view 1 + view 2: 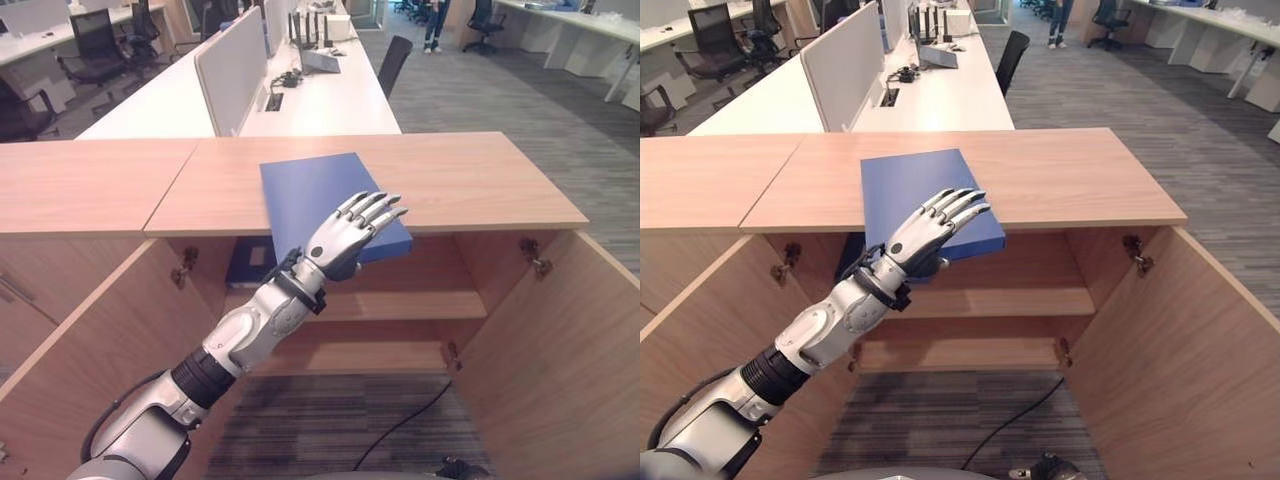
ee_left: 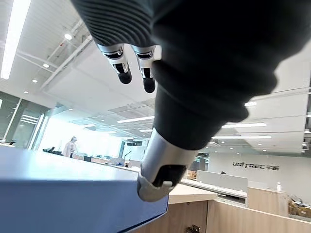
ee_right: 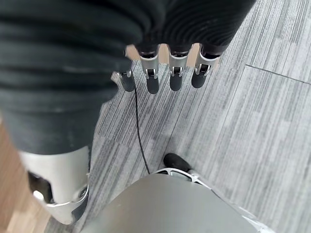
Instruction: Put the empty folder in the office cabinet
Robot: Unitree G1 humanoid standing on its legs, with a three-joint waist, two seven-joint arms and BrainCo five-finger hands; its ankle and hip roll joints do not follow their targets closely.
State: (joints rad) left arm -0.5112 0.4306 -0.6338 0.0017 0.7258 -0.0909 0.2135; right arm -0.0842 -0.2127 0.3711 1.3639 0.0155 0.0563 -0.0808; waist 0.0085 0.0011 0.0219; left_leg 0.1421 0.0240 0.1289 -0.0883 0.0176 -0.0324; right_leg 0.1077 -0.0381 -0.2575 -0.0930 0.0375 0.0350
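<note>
A blue folder (image 1: pixel 310 190) lies flat on the wooden top of the office cabinet (image 1: pixel 470 180), its near end jutting out over the front edge. My left hand (image 1: pixel 345 240) reaches up at that overhanging end with its fingers straight above the cover. Its thumb (image 2: pixel 160 165) sits against the folder's (image 2: pixel 58 194) edge from below. The hand is open and does not clasp the folder. Both cabinet doors stand open, showing a shelf (image 1: pixel 420 305) inside. My right hand (image 3: pixel 152 73) hangs relaxed and open over the carpet.
A second blue folder (image 1: pixel 250 265) stands on the upper shelf at the left, inside the cabinet. The open doors (image 1: pixel 560 370) flank the opening on both sides. Behind the cabinet run white desks (image 1: pixel 330 100) with a partition and a dark chair (image 1: pixel 393 60). A person (image 1: pixel 435 25) stands far back.
</note>
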